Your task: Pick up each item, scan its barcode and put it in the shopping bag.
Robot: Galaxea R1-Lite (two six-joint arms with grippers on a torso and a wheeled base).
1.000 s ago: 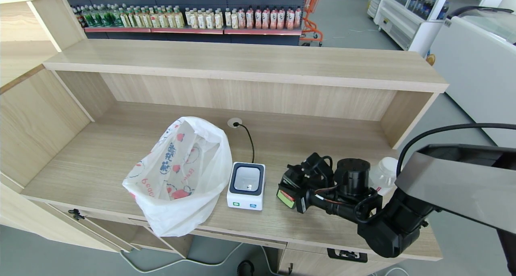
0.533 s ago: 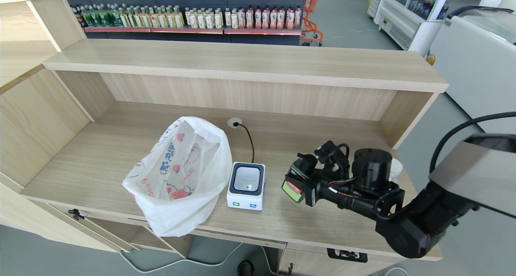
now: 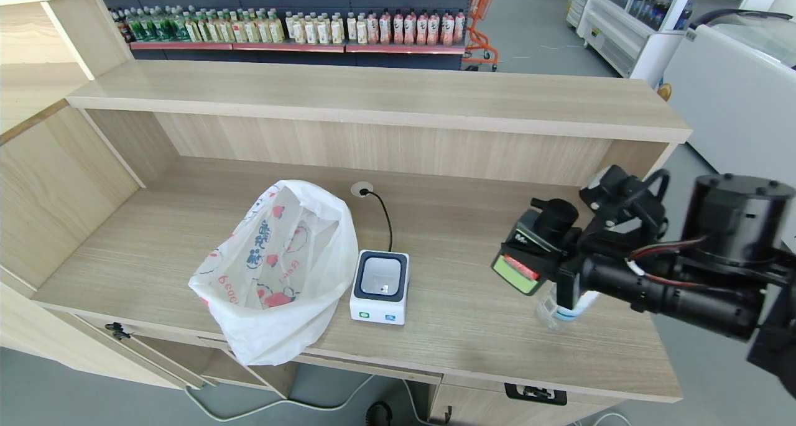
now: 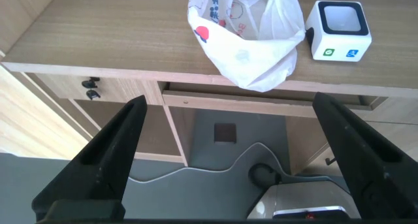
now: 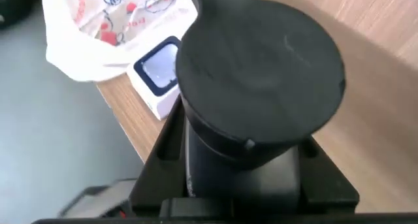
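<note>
Right of scanner (image 3: 379, 286), black-lidded container (image 3: 519, 269) clamped in right pincer (image 3: 547, 242), above counter (image 3: 460, 333)

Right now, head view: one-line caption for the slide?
Right gripper holds a black-capped container over the counter, right of the scanner and the shopping bag.

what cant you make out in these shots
- Black-capped item: barcode unseen; head view shows one label face, and in the right wrist view its cap covers the body.
- Clear bottle: head view, upper part hidden behind the right arm.
- Shopping bag: head view, its bottom hidden by its own folds.
- Shelf bottles: head view, too small to identify.
</note>
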